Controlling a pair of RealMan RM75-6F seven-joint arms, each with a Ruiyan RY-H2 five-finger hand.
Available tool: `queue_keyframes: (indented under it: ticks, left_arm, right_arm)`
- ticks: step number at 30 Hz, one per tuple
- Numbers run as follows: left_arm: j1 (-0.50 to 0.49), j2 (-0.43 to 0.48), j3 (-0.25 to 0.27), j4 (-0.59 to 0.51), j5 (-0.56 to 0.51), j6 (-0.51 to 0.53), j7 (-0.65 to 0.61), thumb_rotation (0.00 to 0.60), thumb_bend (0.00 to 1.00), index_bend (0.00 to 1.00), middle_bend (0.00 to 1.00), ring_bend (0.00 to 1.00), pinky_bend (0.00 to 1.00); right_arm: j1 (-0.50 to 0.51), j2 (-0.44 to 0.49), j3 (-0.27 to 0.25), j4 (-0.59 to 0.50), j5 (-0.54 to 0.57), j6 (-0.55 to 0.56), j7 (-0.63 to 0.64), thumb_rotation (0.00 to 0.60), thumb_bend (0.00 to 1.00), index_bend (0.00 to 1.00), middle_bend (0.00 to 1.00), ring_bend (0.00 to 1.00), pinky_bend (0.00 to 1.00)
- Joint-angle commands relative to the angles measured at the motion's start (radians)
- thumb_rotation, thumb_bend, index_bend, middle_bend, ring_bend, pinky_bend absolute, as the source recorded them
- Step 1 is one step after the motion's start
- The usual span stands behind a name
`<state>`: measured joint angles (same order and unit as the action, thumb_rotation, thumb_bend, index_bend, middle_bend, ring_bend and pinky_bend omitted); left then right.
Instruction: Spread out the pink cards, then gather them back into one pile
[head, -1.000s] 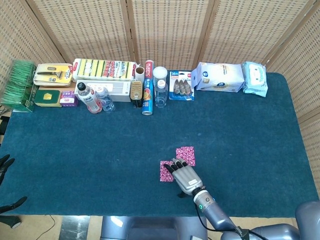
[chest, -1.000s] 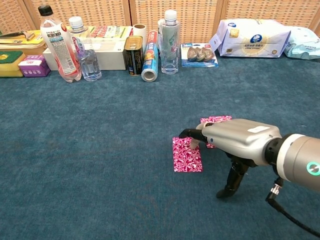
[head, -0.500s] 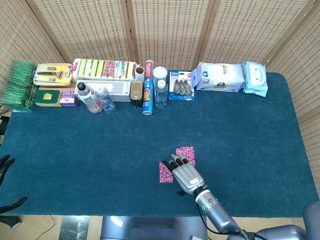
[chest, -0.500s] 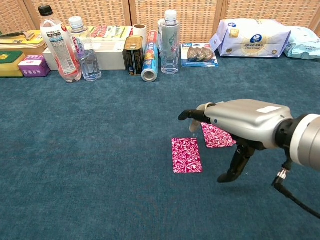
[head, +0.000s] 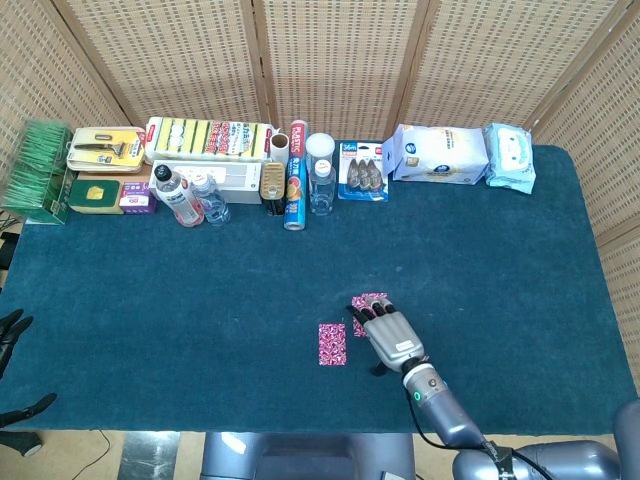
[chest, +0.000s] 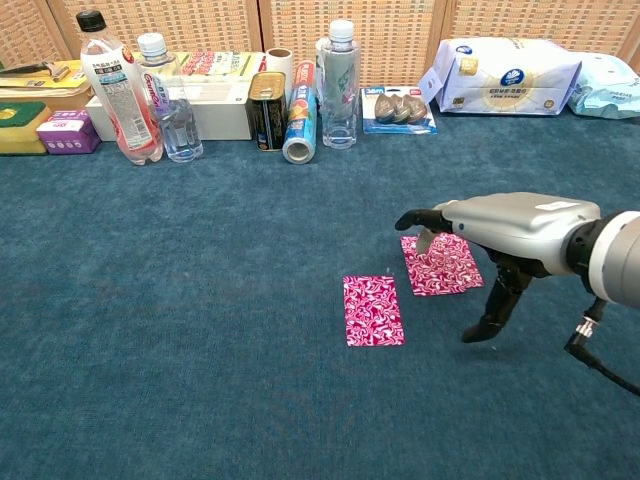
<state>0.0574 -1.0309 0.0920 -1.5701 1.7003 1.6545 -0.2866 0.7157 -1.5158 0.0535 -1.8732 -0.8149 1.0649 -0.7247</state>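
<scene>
The right hand (head: 389, 333) hides much of the far pink card (head: 369, 301) in the head view.

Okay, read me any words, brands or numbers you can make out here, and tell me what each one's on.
"PLASTIC": on the blue roll, head view; the rest of its print is too small.
Pink cards: swirl pattern only, no text.
Bottles, tin, sponge pack, wipes packs, blister pack, purple box: print visible but too small or blurred to read.
Right hand: no legible marking.
</scene>
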Motion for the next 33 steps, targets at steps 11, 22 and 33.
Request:
queue_keyframes:
  ticks: [11,22,33]
  left_arm:
    - [-0.001,0.000,0.000,-0.002,-0.001,-0.002,0.003,0.600,0.07,0.00,0.00,0.00,0.00]
    - [0.000,0.002,0.000,0.002,0.001,0.001,-0.006,0.600,0.07,0.00,0.00,0.00,0.00]
    - [0.001,-0.002,0.000,0.000,0.001,0.001,0.002,0.600,0.07,0.00,0.00,0.00,0.00]
  right_arm:
    - [0.020,-0.011,-0.001,0.040,0.046,-0.014,0.010,0.600,0.00,0.03,0.20,0.00,0.00]
    - [0.029,-0.013,-0.016,0.053,0.090,-0.021,0.008,0.600,0.00,0.04,0.21,0.00,0.00]
    - [0.024,0.023,-0.048,-0.009,0.074,-0.008,0.009,0.600,0.00,0.04,0.22,0.00,0.00]
